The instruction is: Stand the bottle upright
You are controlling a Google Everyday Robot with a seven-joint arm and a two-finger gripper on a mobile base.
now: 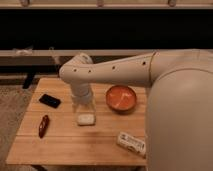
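Bottle (132,142) lies on its side near the front right corner of the table (65,145) | hand (84,107) partly open, low over the table's middle, just behind whitish block (86,119) | orange bowl (121,98) upright, right of hand, contents unclear

Items on the wooden table (65,145) other than the work piece.
Orange bowl (121,97): upright, right of centre toward the rear, pale streak inside. Flat black slab (50,100): lying at the rear left, set at an angle. Red elongated item (44,125): lying near the left edge, in front of the slab and apart from it. Whitish rounded block (86,119): lying flat near the centre. Gripper fingers (83,106): just behind the block; contact between the two cannot be determined. Carpet (10,115): speckled grey, left of the table. Pale horizontal rail (30,52): behind the table, against a dark recess.
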